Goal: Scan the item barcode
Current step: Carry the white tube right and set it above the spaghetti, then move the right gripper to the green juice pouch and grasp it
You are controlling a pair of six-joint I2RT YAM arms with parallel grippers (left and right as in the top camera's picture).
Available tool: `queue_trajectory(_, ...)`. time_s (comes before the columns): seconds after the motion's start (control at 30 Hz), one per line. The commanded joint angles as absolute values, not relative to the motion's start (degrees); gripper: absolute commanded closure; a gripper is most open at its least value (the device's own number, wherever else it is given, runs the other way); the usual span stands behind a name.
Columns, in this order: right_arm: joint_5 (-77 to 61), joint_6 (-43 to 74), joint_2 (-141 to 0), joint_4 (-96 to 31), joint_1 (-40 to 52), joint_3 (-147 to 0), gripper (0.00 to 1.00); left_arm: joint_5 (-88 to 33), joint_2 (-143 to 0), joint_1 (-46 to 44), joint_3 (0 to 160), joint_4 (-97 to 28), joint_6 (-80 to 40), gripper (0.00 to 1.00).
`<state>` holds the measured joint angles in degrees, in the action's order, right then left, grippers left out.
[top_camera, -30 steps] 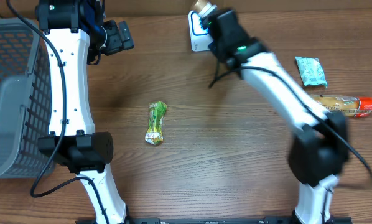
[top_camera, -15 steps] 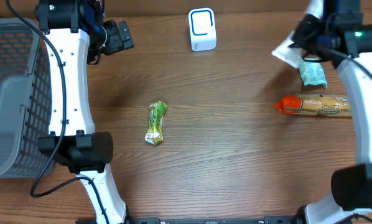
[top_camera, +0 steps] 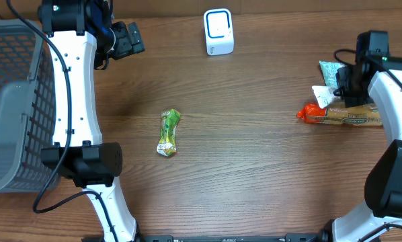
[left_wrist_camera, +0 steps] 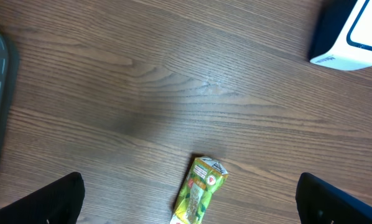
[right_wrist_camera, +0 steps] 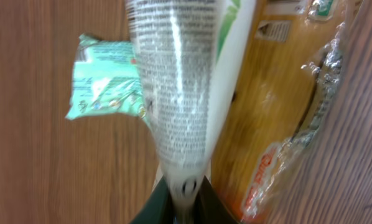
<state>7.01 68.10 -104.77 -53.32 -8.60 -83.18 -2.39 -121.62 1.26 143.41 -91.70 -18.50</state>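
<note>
Pouch (right_wrist_camera: 180, 81) clamped in right end effector (right_wrist_camera: 185, 199), over orange pack (top_camera: 349, 115), bench (top_camera: 255, 168) right side.
Left end effector (top_camera: 128, 40) gapes wide, idle. Scanner (top_camera: 218, 31) is well apart; I'd judge: hold the edge pinch firm, present the printed face squarely.

In the right wrist view the white packet (right_wrist_camera: 183, 93) runs off the top edge, its fine print too blurred to read, and only dark slivers of the right pincer (right_wrist_camera: 185, 208) show at the bottom. Overhead, the right arm (top_camera: 389, 91) covers part of the orange-ended snack pack (top_camera: 339, 116) and the green pouch (top_camera: 329, 70). The left wrist view crops the scanner (left_wrist_camera: 354, 34), the green-yellow packet (left_wrist_camera: 200, 194) and the left pincer's fingertips (left_wrist_camera: 46, 202).
</note>
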Motion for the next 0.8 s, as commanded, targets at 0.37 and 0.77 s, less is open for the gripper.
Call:
queue_trajectory(0.37, 3.3, 48.2, -103.4, -51.4, -8.6, -86.1, 0.51, -2.5, -120.8, 1.3, 144.5, -91.6, -19.3, 0.00)
queue_trajectory(0.77, -20.1, 25.1, -102.5, -54.8, 7.0, -95.8, 0.03, -2.5, -120.8, 1.3, 144.5, -91.6, -19.3, 0.01)
